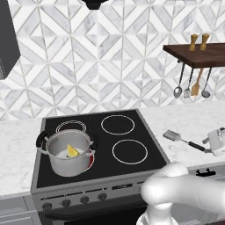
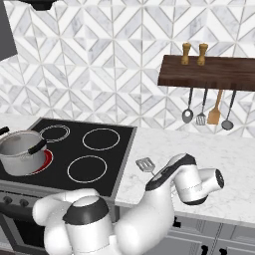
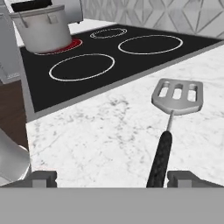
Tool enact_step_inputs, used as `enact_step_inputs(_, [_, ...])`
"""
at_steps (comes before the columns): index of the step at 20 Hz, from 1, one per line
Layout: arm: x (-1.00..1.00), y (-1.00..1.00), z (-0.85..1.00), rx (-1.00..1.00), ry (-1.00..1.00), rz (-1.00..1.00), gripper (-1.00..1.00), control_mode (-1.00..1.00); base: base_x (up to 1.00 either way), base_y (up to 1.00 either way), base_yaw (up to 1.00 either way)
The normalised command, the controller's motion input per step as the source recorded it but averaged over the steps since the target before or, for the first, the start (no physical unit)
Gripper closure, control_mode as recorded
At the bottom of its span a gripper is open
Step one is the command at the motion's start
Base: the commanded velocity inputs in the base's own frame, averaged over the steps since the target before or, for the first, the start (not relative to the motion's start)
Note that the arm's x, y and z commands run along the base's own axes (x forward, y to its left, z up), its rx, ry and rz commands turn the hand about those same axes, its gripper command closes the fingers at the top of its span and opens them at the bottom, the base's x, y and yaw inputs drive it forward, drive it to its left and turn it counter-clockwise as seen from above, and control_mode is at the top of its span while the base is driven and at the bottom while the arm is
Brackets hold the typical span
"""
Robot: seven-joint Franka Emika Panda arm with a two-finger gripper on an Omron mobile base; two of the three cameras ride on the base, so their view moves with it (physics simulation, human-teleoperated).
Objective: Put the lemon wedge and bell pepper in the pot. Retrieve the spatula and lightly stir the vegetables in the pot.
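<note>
The steel pot [image 1: 68, 154] stands on the stove's front-left burner, which glows red. The yellow lemon wedge [image 1: 72, 151] lies inside it. The bell pepper is out of view. On the marble counter right of the stove lies the spatula [image 3: 176, 96], its slotted grey head toward the stove and its black handle [image 3: 160, 158] running back to my hand. My gripper [image 3: 114, 179] is open and low over the counter at the handle's end. The handle lies between the fingertips, closer to the right one, and nothing is gripped. From the left base view the gripper [image 1: 207, 143] sits at the spatula's [image 1: 172, 135] handle end.
A dark wooden shelf [image 2: 209, 72] on the tiled wall carries two wooden shakers. A ladle, a slotted turner, a wooden turner and a spoon hang under it. The black stove top [image 1: 132, 151] has several ringed burners. The counter's front edge [image 3: 30, 131] is close to my hand.
</note>
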Motion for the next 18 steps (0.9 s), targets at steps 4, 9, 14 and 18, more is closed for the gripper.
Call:
enact_step_inputs(4, [0.13,0.0,-0.34,0.0,0.0,-0.08,-1.0,-1.0,0.0,0.0,0.0])
enact_step_inputs(9, [0.08,0.0,-0.27,0.01,0.0,-0.12,-1.0,-1.0,0.0,0.0,0.0])
enact_step_inputs(14, [0.26,0.01,-0.21,0.0,0.0,-0.15,-1.0,-1.0,0.0,0.0,0.0])
enact_step_inputs(18, [0.27,0.0,-0.31,-0.01,0.0,-0.13,-1.0,-1.0,0.0,0.0,0.0])
